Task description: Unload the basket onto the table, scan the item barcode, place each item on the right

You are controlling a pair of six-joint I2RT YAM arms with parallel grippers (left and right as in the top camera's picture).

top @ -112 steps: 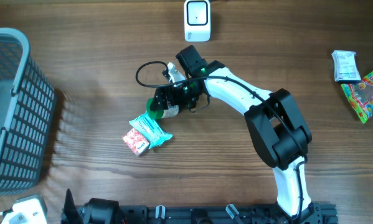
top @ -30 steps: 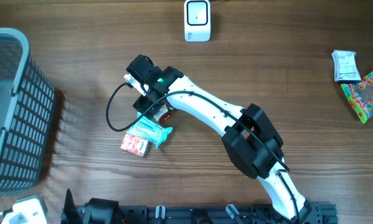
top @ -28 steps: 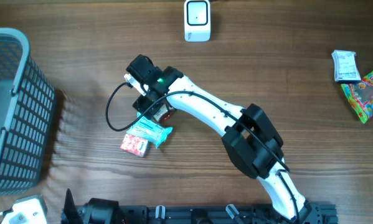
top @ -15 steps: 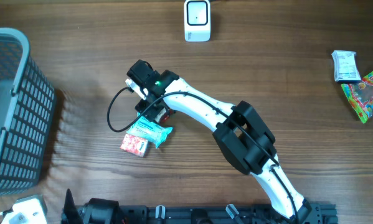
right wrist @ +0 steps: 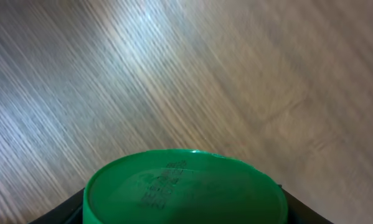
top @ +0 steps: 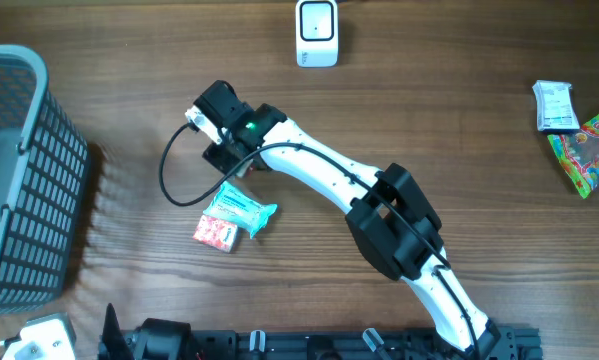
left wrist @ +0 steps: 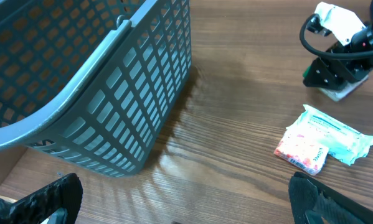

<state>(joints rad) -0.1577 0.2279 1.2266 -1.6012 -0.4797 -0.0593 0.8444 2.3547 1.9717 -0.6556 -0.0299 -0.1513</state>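
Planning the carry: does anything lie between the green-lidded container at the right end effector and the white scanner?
Nothing visible does. Only bare brown wooden table separates the green-lidded container from the white box-shaped scanner; the teal snack packet lies on the opposite side.

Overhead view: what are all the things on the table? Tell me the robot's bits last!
basket: one, grey-blue, left edge
scanner: one, white, top middle
packets: looks like two, teal and pink, touching, centre-left
white packet: one, right edge
candy bag: one, multicoloured, beside it
green lid: one, right wrist view, close up
left gripper: black, open, near the basket
right gripper: black, fingers either side of the green lid
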